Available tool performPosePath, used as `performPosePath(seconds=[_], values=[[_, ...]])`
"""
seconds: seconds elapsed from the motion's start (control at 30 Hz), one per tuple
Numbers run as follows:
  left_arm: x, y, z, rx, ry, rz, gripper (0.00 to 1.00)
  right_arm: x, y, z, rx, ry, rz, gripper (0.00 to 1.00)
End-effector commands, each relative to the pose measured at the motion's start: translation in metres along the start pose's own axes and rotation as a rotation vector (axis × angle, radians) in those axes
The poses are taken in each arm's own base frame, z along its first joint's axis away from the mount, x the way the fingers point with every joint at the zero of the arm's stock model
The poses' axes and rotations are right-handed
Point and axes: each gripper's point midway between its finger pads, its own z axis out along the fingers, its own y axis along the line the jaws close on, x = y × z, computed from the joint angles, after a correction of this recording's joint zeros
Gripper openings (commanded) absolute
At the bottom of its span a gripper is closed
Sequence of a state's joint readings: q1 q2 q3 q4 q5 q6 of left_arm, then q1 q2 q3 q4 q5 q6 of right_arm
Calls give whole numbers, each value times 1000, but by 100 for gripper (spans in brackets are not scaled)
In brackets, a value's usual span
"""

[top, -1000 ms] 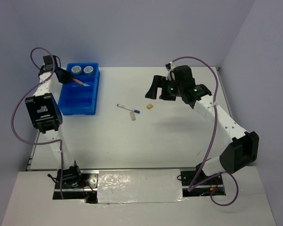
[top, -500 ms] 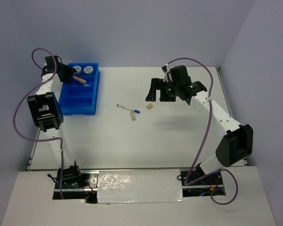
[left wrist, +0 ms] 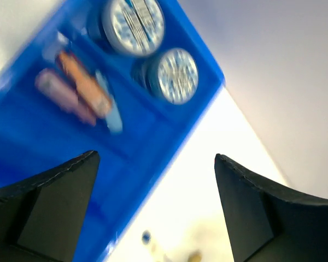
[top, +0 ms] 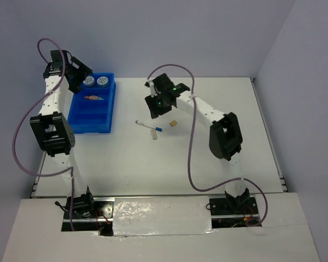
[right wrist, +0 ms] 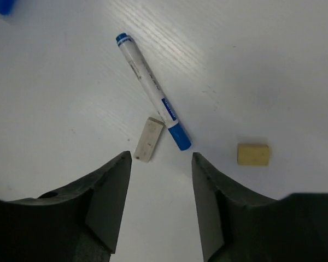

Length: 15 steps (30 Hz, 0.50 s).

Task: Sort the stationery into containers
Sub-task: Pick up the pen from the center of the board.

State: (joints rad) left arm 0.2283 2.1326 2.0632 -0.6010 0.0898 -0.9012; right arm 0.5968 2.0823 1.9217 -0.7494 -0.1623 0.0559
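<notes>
Our left claw (left wrist: 156,157) hangs released above the blue tray (top: 92,117), which holds tape rolls (top: 95,81) and sticks (top: 92,97). On the table (top: 208,158) the pen (right wrist: 151,93) lies just beside a grey eraser (right wrist: 148,138), our right claw (right wrist: 161,157) spread empty above them. We judge it best to straddle the barrel mid-length, clear of that eraser.

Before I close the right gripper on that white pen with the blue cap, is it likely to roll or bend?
Its straight, plastic-looking barrel suggests the white pen is stiff and light. Being round on a smooth table, it may roll if pushed from one side first. The grey eraser right beside its cap end could get nudged along.
</notes>
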Motion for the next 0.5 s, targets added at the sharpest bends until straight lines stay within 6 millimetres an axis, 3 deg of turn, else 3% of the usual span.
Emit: performPosePath(seconds=[0.0, 0.03, 0.07, 0.1, 0.13, 0.2, 0.23, 0.37, 0.47], values=[[26, -9, -85, -49, 6, 227, 99, 18, -3, 24, 113, 91, -160, 53], [37, -5, -92, -50, 18, 247, 99, 21, 5, 29, 114, 95, -184, 51], [63, 15, -89, -84, 73, 269, 99, 22, 2, 32, 152, 99, -211, 49], [67, 9, -112, -46, 50, 307, 99, 22, 0, 35, 165, 96, -221, 48], [92, 18, -112, -56, 95, 341, 99, 26, -2, 43, 174, 106, -227, 47], [104, 16, -134, -40, 85, 403, 99, 32, -8, 52, 196, 118, -234, 47], [116, 27, -137, -62, 123, 417, 100, 33, -9, 55, 197, 120, -243, 47], [129, 34, -167, -26, 134, 467, 99, 46, -15, 69, 207, 144, -248, 46], [134, 41, -178, -11, 133, 489, 99, 53, -18, 74, 209, 144, -253, 46]])
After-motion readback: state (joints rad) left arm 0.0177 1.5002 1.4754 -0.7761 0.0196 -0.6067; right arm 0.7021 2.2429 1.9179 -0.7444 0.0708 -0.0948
